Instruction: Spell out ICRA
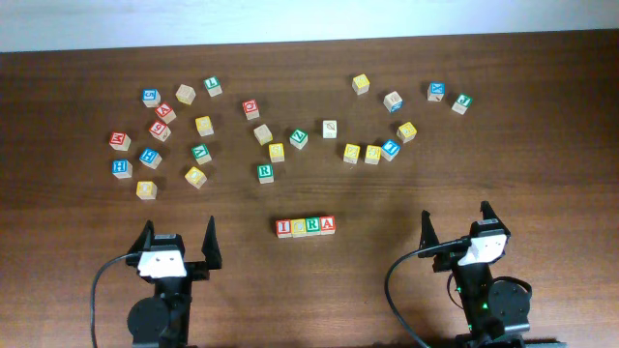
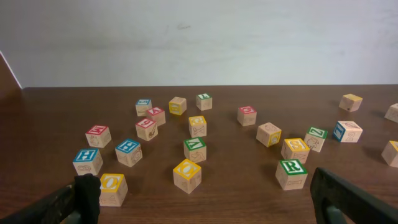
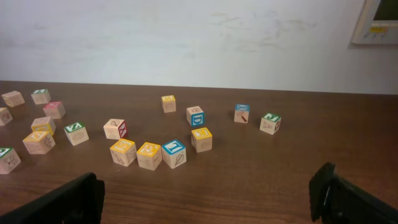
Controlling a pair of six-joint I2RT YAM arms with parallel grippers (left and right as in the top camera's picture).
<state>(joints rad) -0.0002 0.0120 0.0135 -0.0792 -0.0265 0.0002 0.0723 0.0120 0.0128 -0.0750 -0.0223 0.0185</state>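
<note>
- Row of 4 alphabet cubes [image 1: 306, 226] sits touching, front and centre between left gripper [image 1: 179, 237] and right gripper [image 1: 456, 224], apparently reading ICRA.
- Both sets of jaws stand wide open, holding nothing.
- Wooden, probably light and rigid, each cube likely takes a pinch on opposite flat faces.

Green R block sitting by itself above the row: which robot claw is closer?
Left. In the overhead view the left gripper sits below-left of the lone green R block; the right gripper is much farther off to its right.
</note>
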